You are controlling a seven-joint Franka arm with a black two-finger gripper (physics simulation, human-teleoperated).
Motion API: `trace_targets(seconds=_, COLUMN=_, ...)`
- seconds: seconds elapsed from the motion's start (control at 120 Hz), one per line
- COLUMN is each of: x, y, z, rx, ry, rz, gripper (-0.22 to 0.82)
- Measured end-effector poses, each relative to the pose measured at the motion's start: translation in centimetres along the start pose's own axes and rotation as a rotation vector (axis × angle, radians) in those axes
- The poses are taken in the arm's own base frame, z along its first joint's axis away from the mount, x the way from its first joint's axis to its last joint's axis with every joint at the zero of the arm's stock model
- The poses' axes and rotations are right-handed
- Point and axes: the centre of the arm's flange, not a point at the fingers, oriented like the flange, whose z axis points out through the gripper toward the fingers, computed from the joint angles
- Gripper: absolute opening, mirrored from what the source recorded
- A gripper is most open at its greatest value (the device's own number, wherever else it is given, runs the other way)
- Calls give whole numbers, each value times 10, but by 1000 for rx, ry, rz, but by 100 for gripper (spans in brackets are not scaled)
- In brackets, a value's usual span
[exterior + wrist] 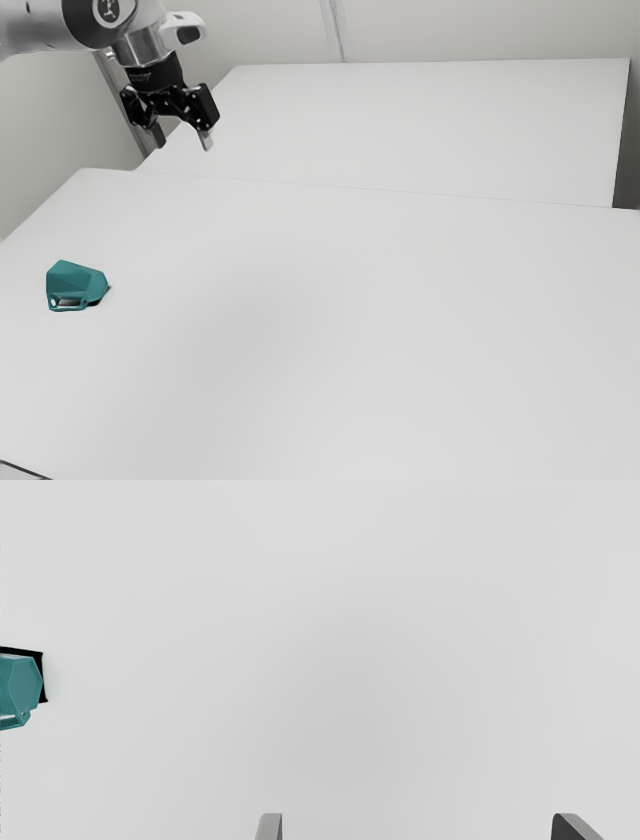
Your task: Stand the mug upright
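Hanging high over the white table (350, 350), it's the claw (183, 142), fingers (270, 827) spread wide, nothing between them, nothing touched! And there's the teal mug (76, 283), down on its side on the tabletop, toward the exterior view's left, well apart from the claw. The wrist view catches its six-sided base, handle low at its side. Look at the room: a broad stretch of tabletop runs from the mug toward the exterior view's right, and the table's left-hand edge there slants past beyond the mug.
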Motion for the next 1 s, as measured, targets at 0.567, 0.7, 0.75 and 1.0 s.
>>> trace_targets(seconds=0.567, x=-11, y=-112, z=7, rx=-3, ry=-30, rz=-178, gripper=59)
trace_targets(seconds=0.7, x=-17, y=-155, z=13, rx=-6, ry=-39, rz=-213, gripper=59)
trace_targets(seconds=0.75, x=-18, y=-169, z=17, rx=-8, ry=-44, rz=-219, gripper=59)
trace_targets(seconds=1.0, x=-31, y=-256, z=42, rx=-90, ry=-47, rz=-243, gripper=59)
